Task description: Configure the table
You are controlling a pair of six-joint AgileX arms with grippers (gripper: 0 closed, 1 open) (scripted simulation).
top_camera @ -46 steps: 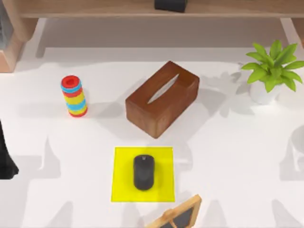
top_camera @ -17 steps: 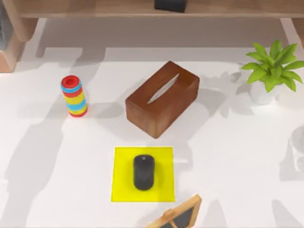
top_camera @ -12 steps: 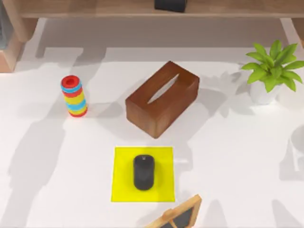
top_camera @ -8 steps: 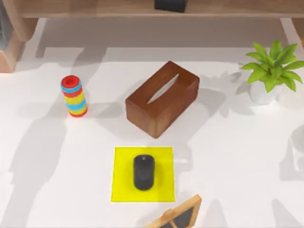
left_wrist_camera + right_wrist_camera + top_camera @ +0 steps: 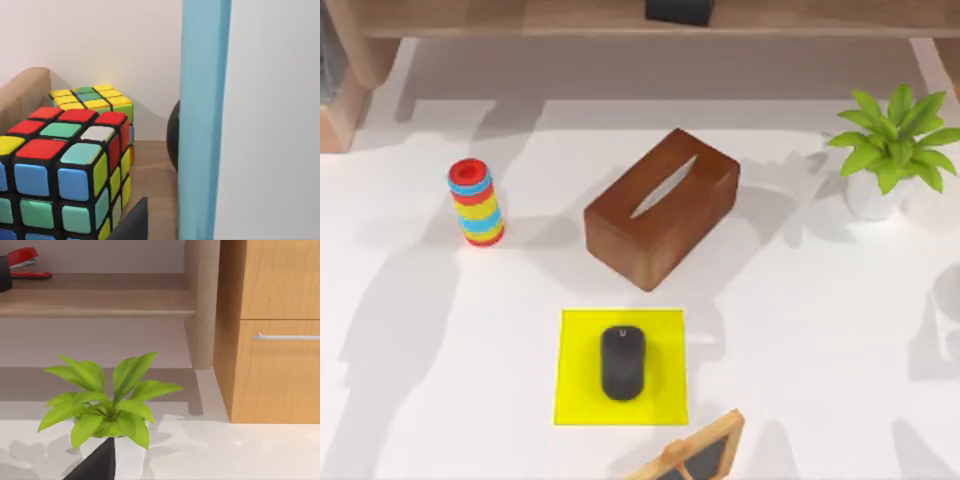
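Note:
The white table (image 5: 820,350) spans the top view. On it a brown wooden tissue box (image 5: 662,207) lies at an angle in the middle. A black mouse (image 5: 622,362) rests on a yellow square mat (image 5: 576,340) in front of the box. A dark part of my left gripper (image 5: 131,224) shows at the edge of the left wrist view, close to two colourful puzzle cubes (image 5: 62,175) on a wooden shelf. A dark part of my right gripper (image 5: 96,465) shows in the right wrist view, just before the potted plant (image 5: 107,407).
A stack of red, blue and yellow rings (image 5: 475,203) stands at the left. The potted plant (image 5: 892,150) is at the right. A small framed board (image 5: 695,455) leans at the front edge. A wooden shelf (image 5: 520,18) runs along the back, with a red stapler (image 5: 22,262) and a drawer cabinet (image 5: 277,330).
The dark left arm seen at the table's left edge earlier has left the top view. Shadows on the left side have shifted. The objects on the table have not moved.

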